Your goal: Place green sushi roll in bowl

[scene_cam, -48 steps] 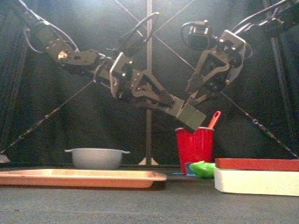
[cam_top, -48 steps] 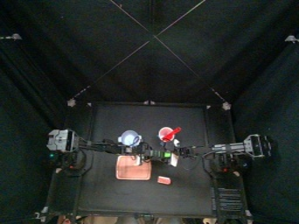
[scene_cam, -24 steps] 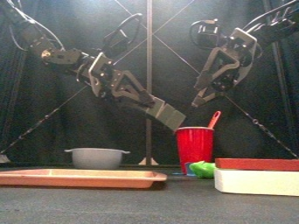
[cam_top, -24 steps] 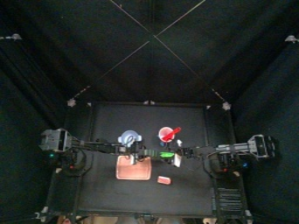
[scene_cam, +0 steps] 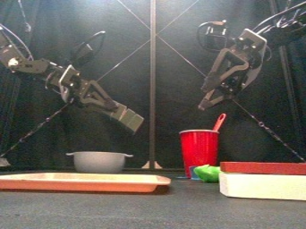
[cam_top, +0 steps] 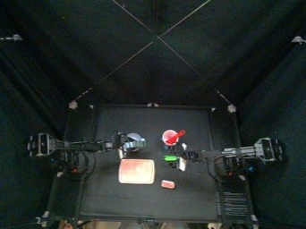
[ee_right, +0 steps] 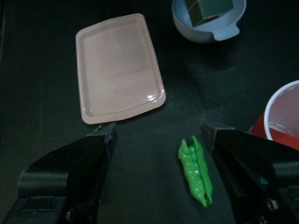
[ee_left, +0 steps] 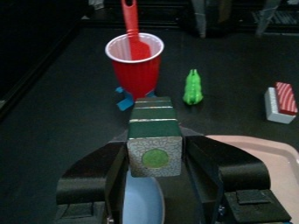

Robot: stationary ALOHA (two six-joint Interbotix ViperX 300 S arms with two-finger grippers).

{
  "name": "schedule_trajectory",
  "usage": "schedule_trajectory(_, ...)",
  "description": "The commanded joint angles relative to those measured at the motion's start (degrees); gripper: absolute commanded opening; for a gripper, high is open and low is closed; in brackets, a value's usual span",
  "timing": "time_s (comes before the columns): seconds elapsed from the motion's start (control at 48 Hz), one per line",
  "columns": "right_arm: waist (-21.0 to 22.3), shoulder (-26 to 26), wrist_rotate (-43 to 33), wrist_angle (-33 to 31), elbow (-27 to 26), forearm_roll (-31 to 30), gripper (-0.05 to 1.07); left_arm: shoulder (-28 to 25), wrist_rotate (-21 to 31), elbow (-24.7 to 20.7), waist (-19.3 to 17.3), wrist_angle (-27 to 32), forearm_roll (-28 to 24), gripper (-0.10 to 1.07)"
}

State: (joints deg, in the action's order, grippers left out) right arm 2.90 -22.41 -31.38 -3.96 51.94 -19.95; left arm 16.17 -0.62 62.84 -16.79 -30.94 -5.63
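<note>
My left gripper (ee_left: 156, 147) is shut on the green sushi roll (ee_left: 155, 138), a dark green block with a lighter green round end. It holds the roll just above the pale bowl (ee_left: 145, 194). In the front view the left gripper (scene_cam: 127, 119) hangs above and slightly right of the bowl (scene_cam: 98, 161). In the top view it is at the bowl (cam_top: 132, 140). In the right wrist view the roll (ee_right: 212, 8) shows over the bowl (ee_right: 187, 22). My right gripper (ee_right: 158, 133) is open and empty, high in the front view (scene_cam: 225, 82).
A red cup (scene_cam: 199, 154) with a red spoon stands mid-table. A bright green pod (ee_right: 195, 171) lies beside it. A pink board (cam_top: 139, 171) lies at the front with a small red-orange piece (cam_top: 167, 183) to its right. A red-and-white block (scene_cam: 263, 181) sits near the front right.
My left arm has swung left with the green roll, from near the red cup to over the bowl. The right arm has barely moved.
</note>
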Motion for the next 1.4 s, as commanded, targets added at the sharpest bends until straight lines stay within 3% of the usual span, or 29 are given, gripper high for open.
schedule_trajectory(0.0, 0.09, -0.88, 0.09, 0.53, -0.44, 0.09, 1.04, 0.88, -0.09, 0.53, -2.55, -0.79, -0.18, 0.68)
schedule_trajectory(0.354, 0.18, -0.53, 0.09, 0.53, -0.26, 0.26, 1.04, -0.53, 0.00, 1.85, -5.98, -0.79, -0.18, 0.68)
schedule_trajectory(0.646, 0.09, -0.18, 0.00, 0.62, -0.18, 0.62, 1.04, -4.83, 0.00, 1.05, -7.12, -0.88, -0.09, 0.68)
schedule_trajectory(1.375, 0.18, -0.18, 0.00, 0.62, 0.00, 1.32, 1.04, -5.89, 0.26, 0.79, -7.38, -0.70, 0.18, 0.71)
